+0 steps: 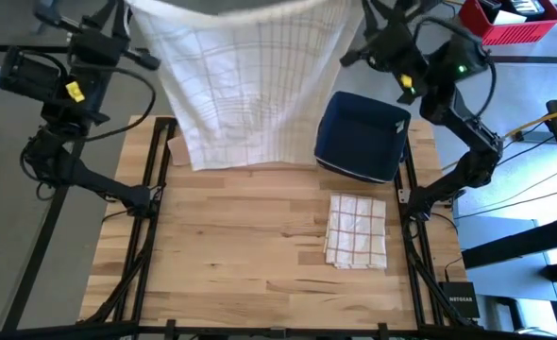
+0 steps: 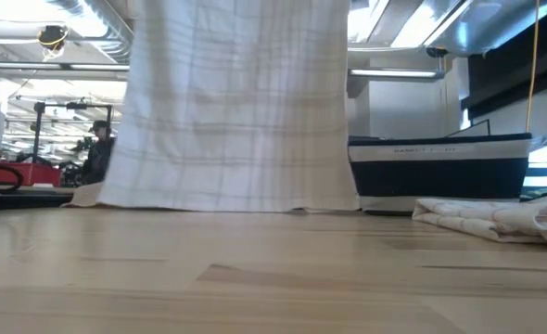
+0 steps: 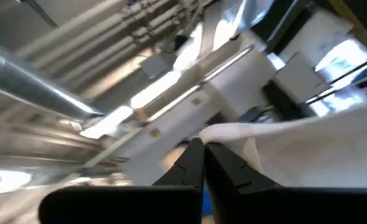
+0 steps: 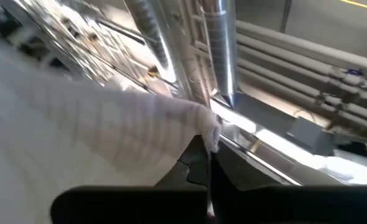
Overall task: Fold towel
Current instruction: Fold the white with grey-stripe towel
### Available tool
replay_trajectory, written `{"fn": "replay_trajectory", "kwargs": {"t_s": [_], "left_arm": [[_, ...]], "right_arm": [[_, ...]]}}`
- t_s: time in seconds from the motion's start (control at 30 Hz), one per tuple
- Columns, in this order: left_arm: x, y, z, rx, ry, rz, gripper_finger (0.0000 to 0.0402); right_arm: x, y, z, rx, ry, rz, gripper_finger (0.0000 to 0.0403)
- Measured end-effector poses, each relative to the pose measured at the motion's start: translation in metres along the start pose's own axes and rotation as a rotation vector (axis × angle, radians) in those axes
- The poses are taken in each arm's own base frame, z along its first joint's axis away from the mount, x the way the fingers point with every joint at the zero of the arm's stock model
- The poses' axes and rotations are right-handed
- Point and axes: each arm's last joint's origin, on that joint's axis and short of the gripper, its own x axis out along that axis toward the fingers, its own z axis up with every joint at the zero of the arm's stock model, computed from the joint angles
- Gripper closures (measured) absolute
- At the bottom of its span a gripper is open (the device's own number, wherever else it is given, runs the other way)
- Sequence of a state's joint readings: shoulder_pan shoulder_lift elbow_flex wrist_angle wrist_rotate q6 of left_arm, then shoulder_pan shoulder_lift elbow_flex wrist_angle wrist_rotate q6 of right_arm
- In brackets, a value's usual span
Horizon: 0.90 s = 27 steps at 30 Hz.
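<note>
A white towel with thin checked lines (image 1: 250,80) hangs spread out above the table's far part; in the low view the towel (image 2: 232,102) drops like a curtain, and its bottom edge (image 2: 227,208) reaches the tabletop. My left gripper (image 3: 203,148) is raised at the far left, shut on the towel's top left corner. My right gripper (image 4: 208,146) is raised at the far right, shut on the top right corner. The right gripper's fingertips lie outside the high view. My left gripper pinches the towel's top corner (image 3: 211,132) between its two fingers; the cloth runs away from the fingers toward the other arm. The towel hangs below. My right gripper pinches the opposite top corner (image 4: 209,127) between its shut fingers. The top edge between the two holds sags a little.
A dark blue bin (image 1: 362,137) stands on the table's far right, beside the hanging towel. A folded checked towel (image 1: 357,229) lies on the right side, nearer to me. Bare wood (image 1: 231,255) fills the middle and near part. A red crate (image 1: 510,19) sits off the table.
</note>
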State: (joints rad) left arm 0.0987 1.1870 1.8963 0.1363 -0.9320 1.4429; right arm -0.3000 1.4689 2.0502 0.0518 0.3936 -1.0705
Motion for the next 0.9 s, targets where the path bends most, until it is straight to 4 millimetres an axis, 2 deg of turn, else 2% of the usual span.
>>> {"fn": "replay_trajectory", "kwargs": {"t_s": [0.27, 0.5, 0.73, 0.9], "left_arm": [[-0.031, 0.012, 0.002, -0.348, -0.033, -0.351, 0.0401], [-0.06, 0.009, 0.009, -0.553, -0.055, -0.713, 0.0401], [-0.092, 0.001, 0.007, -0.669, -0.029, -1.038, 0.0401], [-0.121, -0.021, 0.003, -0.62, 0.105, -1.244, 0.0401]], "right_arm": [[-0.04, 0.005, 0.05, 0.155, -0.019, 0.111, 0.0402], [-0.072, 0.028, 0.081, 0.194, 0.039, 0.282, 0.0402], [-0.104, 0.052, 0.1, 0.269, 0.09, 0.502, 0.0402], [-0.135, 0.078, 0.106, 0.305, 0.157, 0.742, 0.0402]]}}
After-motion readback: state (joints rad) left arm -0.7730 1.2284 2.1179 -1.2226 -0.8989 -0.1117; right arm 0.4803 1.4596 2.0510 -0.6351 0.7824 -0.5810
